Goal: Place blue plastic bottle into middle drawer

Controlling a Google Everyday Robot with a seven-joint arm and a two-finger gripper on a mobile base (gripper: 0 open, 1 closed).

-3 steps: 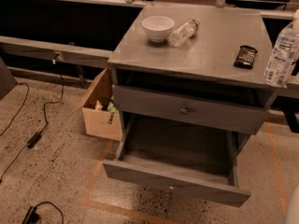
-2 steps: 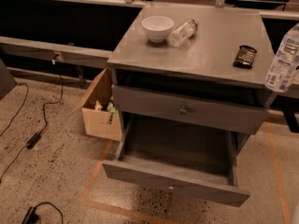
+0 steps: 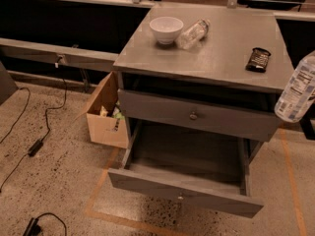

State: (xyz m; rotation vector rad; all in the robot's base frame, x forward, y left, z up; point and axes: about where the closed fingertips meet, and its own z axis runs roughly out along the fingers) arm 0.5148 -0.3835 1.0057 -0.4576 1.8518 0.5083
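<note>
Grey cabinet [image 3: 206,58] stands with its drawer [image 3: 162,188] pulled open. The blue bottle [image 3: 297,88] hangs tilted at the right edge. The gripper is out of view there, so its hold cannot be told. The drawer lies below and to its left.

Grey middle drawer [image 3: 147,187], white bowl [image 3: 166,29], blue plastic bottle [image 3: 297,90] — white-and-pale-blue label, speckled floor [image 3: 59,191]

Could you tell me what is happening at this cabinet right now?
The blue plastic bottle hangs in the air at the picture's right edge, beside the cabinet top. The end effector, presumably holding it, is out of view. The middle drawer stands pulled open below, with the bottle not yet inside.
</note>
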